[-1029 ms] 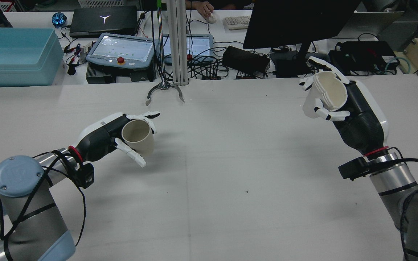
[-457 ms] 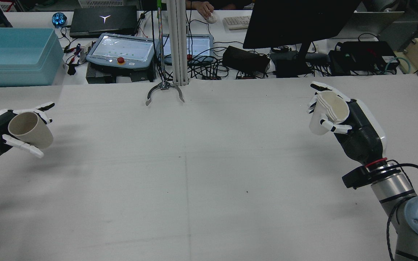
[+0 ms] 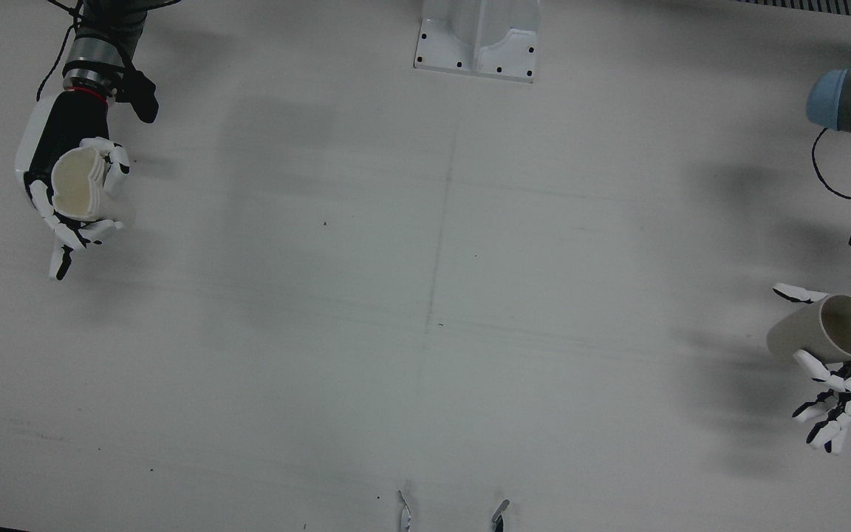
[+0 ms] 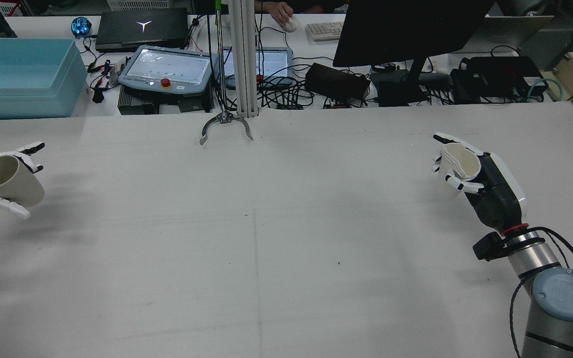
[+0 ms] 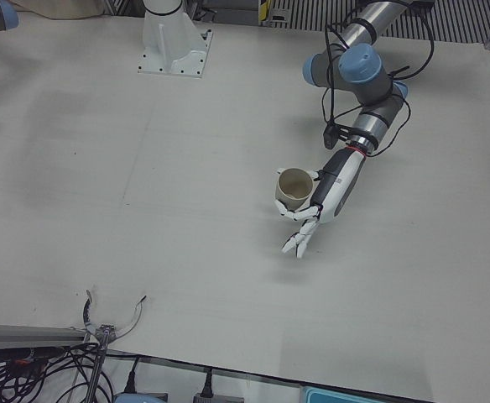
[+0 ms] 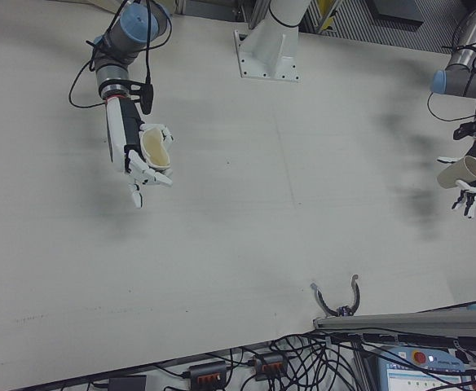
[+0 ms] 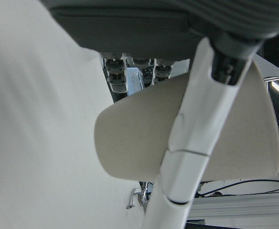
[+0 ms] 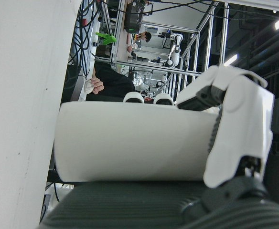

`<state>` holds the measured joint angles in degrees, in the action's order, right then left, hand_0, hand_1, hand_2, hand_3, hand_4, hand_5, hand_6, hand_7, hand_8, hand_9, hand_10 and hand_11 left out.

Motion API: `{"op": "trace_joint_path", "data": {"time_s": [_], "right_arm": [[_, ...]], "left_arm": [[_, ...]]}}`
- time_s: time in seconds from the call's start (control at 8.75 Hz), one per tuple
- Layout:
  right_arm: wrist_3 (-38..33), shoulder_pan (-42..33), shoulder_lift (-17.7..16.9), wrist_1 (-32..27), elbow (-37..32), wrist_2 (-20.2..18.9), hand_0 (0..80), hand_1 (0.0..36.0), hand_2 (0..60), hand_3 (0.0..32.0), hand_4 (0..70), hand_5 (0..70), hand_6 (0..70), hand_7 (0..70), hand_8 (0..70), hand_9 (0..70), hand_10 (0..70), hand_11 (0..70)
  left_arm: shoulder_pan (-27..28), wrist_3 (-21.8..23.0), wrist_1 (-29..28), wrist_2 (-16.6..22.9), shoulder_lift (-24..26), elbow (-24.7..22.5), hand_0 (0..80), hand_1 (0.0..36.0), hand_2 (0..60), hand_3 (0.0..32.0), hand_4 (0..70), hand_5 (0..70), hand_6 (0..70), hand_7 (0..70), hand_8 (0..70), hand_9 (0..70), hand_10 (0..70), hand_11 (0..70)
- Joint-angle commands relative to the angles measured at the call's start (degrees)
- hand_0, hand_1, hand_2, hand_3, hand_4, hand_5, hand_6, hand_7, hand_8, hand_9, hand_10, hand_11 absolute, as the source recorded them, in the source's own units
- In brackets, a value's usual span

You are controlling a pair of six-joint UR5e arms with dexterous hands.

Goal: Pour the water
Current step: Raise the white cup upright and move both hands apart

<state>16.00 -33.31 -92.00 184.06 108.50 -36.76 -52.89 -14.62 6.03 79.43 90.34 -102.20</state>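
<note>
My left hand (image 3: 843, 377) is shut on a beige cup (image 3: 824, 336), held tilted on its side above the table. The beige cup also shows at the far left of the rear view (image 4: 10, 181), in the left-front view (image 5: 294, 188) and filling the left hand view (image 7: 187, 138). My right hand (image 4: 488, 186) is shut on a white cup (image 4: 458, 166) with a squeezed rim, mouth up, over the table. The white cup also shows in the front view (image 3: 78, 183) and the right-front view (image 6: 156, 147). The two cups are far apart, at opposite sides of the table.
A metal claw tool (image 4: 226, 127) hangs at the table's far middle edge by a post. A teal bin (image 4: 18, 74), a teach pendant (image 4: 167, 69), a monitor and cables lie beyond the table. The arm pedestal (image 3: 479, 37) stands at the near middle.
My left hand has swung with the beige cup from the table's left-middle further out to the left. My right hand has come down and back with the white cup.
</note>
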Motion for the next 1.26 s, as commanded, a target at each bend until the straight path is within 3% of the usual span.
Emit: {"op": "trace_joint_path", "data": {"time_s": [0.0, 0.57, 0.8, 1.14], "right_arm": [[0.0, -1.7, 0.8, -0.4, -5.6, -0.1, 52.7, 35.8, 60.0, 0.0, 26.2, 15.6, 39.4, 46.9, 42.1, 54.7, 3.6, 7.3], [0.8, -2.2, 1.6, -0.4, -6.0, -0.2, 52.4, 34.6, 60.0, 0.0, 23.5, 15.2, 39.1, 46.8, 40.7, 52.6, 1.1, 3.7], [0.8, -2.2, 1.6, -0.4, -6.2, -0.2, 52.0, 33.7, 60.0, 0.0, 23.3, 15.1, 39.4, 46.4, 40.7, 52.3, 1.0, 3.4], [0.8, -2.1, 4.0, -0.3, -8.0, -0.2, 52.2, 33.5, 60.0, 0.0, 22.2, 15.0, 39.1, 45.9, 40.0, 51.4, 0.6, 2.9]], "left_arm": [[0.2, -0.8, -7.9, -0.5, -0.5, 10.8, 80.0, 36.0, 0.0, 0.0, 46.9, 70.0, 9.0, 8.8, 0.9, 0.3, 8.5, 16.1], [0.3, -7.0, -11.3, -1.1, -1.7, 13.9, 80.0, 35.3, 0.0, 0.0, 44.4, 70.0, 7.6, 8.0, 0.5, 0.2, 7.9, 14.9], [0.4, -6.1, -16.0, -1.2, -1.4, 18.6, 80.0, 34.4, 0.0, 0.0, 43.2, 70.0, 7.8, 8.0, 0.5, 0.2, 7.9, 14.8], [0.5, -6.3, -16.4, -0.9, -1.6, 19.1, 80.0, 35.2, 0.0, 0.0, 45.5, 70.0, 9.0, 8.7, 0.8, 0.3, 8.1, 15.2]]}}
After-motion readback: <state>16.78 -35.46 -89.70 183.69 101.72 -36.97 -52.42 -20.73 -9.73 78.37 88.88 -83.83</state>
